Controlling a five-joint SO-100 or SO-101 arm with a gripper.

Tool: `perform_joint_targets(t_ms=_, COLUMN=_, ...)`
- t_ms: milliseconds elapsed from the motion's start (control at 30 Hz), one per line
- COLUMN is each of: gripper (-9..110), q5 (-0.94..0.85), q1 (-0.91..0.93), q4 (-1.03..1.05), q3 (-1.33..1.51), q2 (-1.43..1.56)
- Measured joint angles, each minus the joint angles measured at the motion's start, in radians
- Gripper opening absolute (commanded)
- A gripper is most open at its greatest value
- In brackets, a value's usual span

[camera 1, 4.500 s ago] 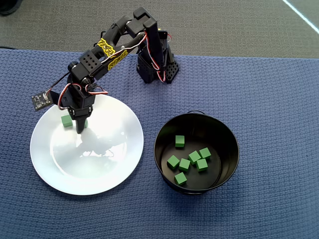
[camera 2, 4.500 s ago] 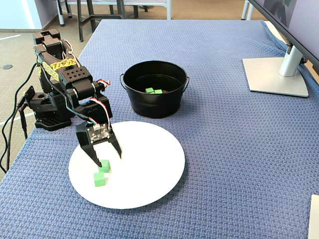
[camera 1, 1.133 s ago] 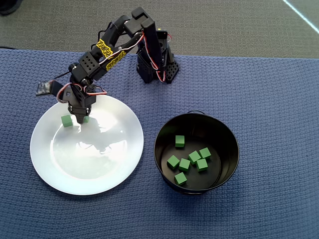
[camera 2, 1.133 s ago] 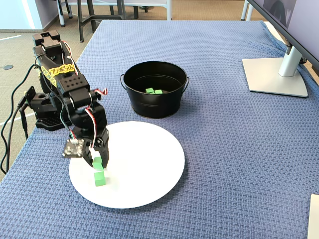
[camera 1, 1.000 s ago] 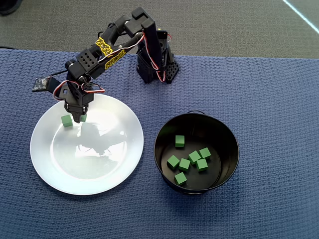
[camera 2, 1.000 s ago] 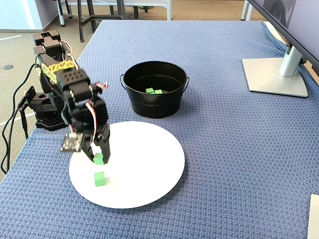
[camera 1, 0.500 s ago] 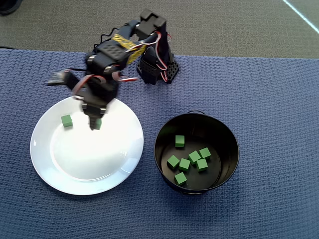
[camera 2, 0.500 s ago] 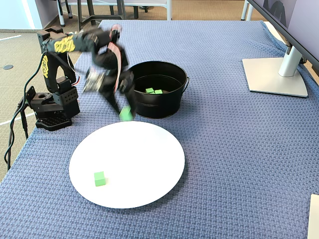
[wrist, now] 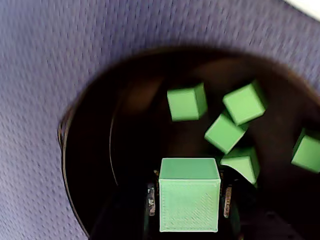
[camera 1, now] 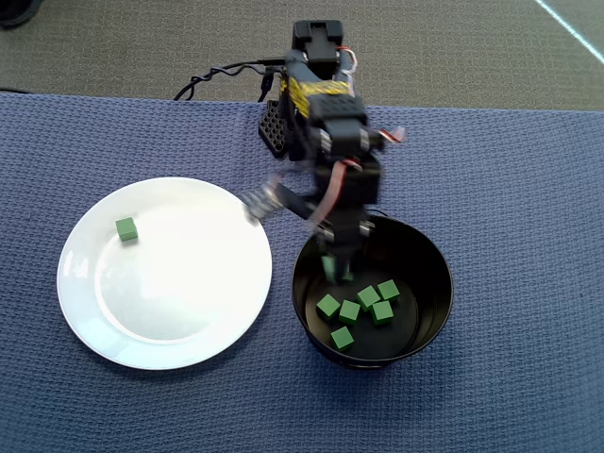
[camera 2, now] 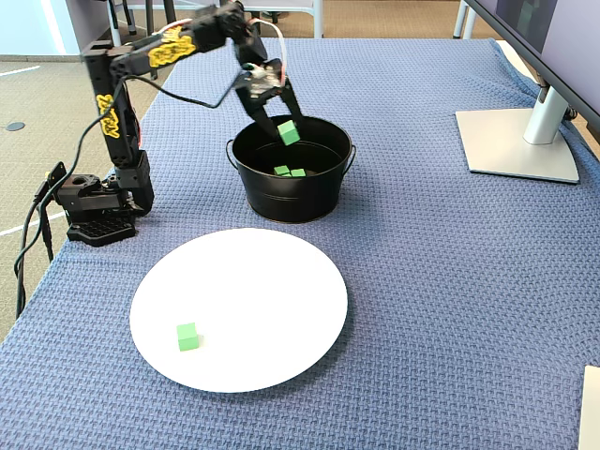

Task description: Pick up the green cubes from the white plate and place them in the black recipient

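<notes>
Claw [camera 2: 287,131] clamped on one green cube [wrist: 189,200], poised over the mouth of the black pot [camera 2: 246,192]; wrist view shows the cube pinched squarely on two opposite flat faces, jaws narrow, top face level. Below it, loose cubes [wrist: 187,102] scattered on the dark shiny floor of the pot, at odd angles, some touching. Overhead view puts the claw [camera 1: 334,269] inside the rim on the side nearest the plate, held cube partly masked by the fingers. One last cube [camera 1: 126,229] alone on the white plate [camera 1: 217,326], near the rim on the left of that view; also plain in the fixed view [camera 2: 187,336], well apart from everything. Judged as to handling: small, light, rigid, probably printed plastic going by the fine ribbing on the near face; matte sides, so decent friction against the fingers. Not fragile; a short drop into the pot should do no harm, though a bounce or a tumble off the other cubes seems likely. Best hold judged to be across two parallel faces, centred, jaws square to the sides; a grip across corners would likely twist it out. Glossy plate looks slick, so the remaining cube may skate if nudged by one finger before the other closes. Blue woven cloth [camera 2: 450,281] under all.
</notes>
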Motion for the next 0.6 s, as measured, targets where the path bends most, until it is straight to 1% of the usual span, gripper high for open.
perform_joint_targets(t_ms=33, gripper=0, q5=0.009, q1=-0.026, q4=-0.014, q3=0.002, q2=-0.023)
perform_joint_targets(t_ms=67, gripper=4, q5=0.017, q1=-0.048, q4=-0.026, q3=0.003, q2=-0.046)
perform_joint_targets(t_ms=133, gripper=33, q5=0.032, q1=-0.080, q4=-0.048, q3=0.021, q2=-0.069)
perform_joint_targets(t_ms=167, gripper=38, q5=0.032, q1=-0.091, q4=-0.054, q3=0.031, q2=-0.071)
perform_joint_targets(t_ms=200, gripper=40, q5=0.032, q1=-0.097, q4=-0.057, q3=0.035, q2=-0.071)
perform_joint_targets(t_ms=400, gripper=37, q5=-0.015, q1=-0.057, q4=-0.052, q3=0.028, q2=-0.049)
perform_joint_targets(t_ms=500, gripper=35, q5=-0.017, q1=0.035, q4=-0.032, q3=-0.020, q2=-0.025)
perform_joint_targets(t_ms=533, gripper=32, q5=-0.021, q1=0.077, q4=-0.020, q3=-0.044, q2=-0.014)
perform_joint_targets(t_ms=600, gripper=31, q5=-0.054, q1=0.176, q4=0.008, q3=-0.091, q2=0.012)
